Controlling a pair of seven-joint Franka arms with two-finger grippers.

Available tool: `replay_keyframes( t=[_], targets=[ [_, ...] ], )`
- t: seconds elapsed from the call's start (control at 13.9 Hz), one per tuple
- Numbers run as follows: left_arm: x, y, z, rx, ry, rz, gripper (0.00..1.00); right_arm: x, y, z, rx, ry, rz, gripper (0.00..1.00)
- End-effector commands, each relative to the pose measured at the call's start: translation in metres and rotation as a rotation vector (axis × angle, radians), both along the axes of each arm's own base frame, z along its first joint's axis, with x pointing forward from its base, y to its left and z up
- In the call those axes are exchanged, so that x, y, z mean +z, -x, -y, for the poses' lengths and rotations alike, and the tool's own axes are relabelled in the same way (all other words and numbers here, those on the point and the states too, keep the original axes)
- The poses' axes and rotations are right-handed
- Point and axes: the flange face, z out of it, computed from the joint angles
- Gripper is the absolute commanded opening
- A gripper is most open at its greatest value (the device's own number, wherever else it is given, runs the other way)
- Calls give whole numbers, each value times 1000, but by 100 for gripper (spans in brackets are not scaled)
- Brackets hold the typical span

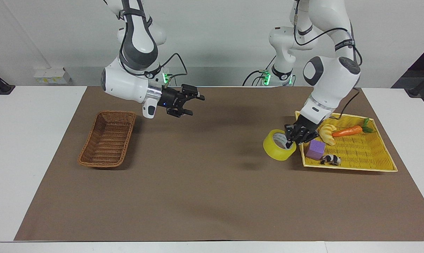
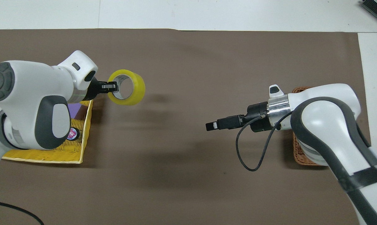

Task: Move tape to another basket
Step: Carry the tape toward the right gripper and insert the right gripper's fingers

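The yellow tape roll (image 1: 275, 151) hangs in the air over the brown mat, just outside the yellow basket's edge on the side toward the right arm's end. My left gripper (image 1: 289, 138) is shut on its rim, one finger inside the core. In the overhead view the tape (image 2: 135, 91) sticks out from the left gripper (image 2: 112, 87). The brown wicker basket (image 1: 108, 138) stands empty at the right arm's end; in the overhead view the right arm hides most of the brown basket (image 2: 298, 156). My right gripper (image 1: 193, 104) is open over the mat between the two baskets, also in the overhead view (image 2: 210, 126).
The flat yellow basket (image 1: 363, 158) at the left arm's end holds a carrot toy (image 1: 347, 131), a pale croissant toy (image 1: 327, 134), a purple block (image 1: 315, 149) and a small black-and-white figure (image 1: 331, 160). A small round can (image 2: 71, 133) shows in it from overhead.
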Motion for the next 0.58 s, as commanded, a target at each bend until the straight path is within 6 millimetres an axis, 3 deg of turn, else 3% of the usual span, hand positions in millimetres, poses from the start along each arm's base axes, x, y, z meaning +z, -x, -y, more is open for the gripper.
replay_keyframes(
  t=[0.0, 0.5],
  targets=[
    [-5, 21, 29, 29, 33, 2, 0, -23, -5, -10, -16, -29, 42, 100],
    [-14, 59, 65, 16, 37, -42, 0, -28, -13, -10, -113, 12, 73, 100]
  ],
)
